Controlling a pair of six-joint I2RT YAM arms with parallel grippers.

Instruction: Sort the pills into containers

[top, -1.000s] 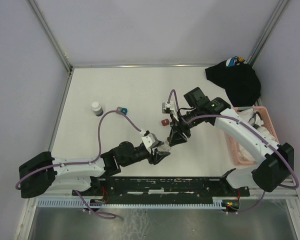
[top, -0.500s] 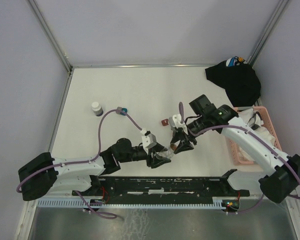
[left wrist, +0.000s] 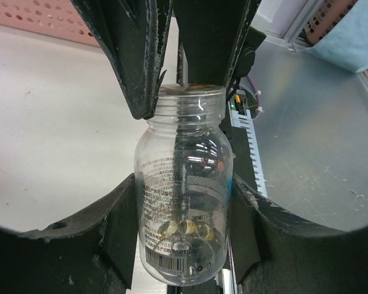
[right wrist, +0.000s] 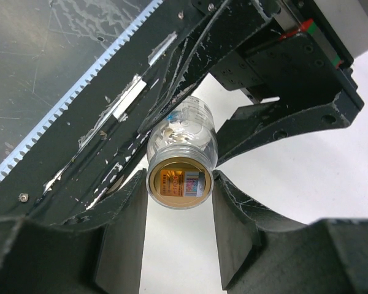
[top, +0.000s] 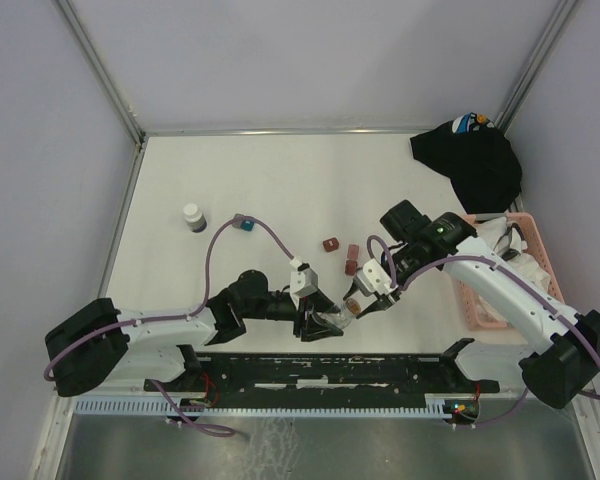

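- The vial (left wrist: 184,184), clear with a printed label, is held off the table (top: 270,180) near the lower middle of the overhead view, lying roughly level between the two grippers.
- A few yellowish pills (left wrist: 185,229) are seen at its closed end.
- Its amber top (right wrist: 179,182) is turned toward the right wrist camera.
- The left gripper (left wrist: 184,202) is closed around the vial's body, a finger pressed to each side.
- The right gripper (right wrist: 179,187) is closed on the top, with both fingers against its rim.
- Three small dark-red boxes (top: 329,243) lie on the table just above the grippers.
- A white-capped bottle (top: 192,217) stands at the left.
- A pink basket (top: 480,305) and a black cloth (top: 475,165) are noted at the right.
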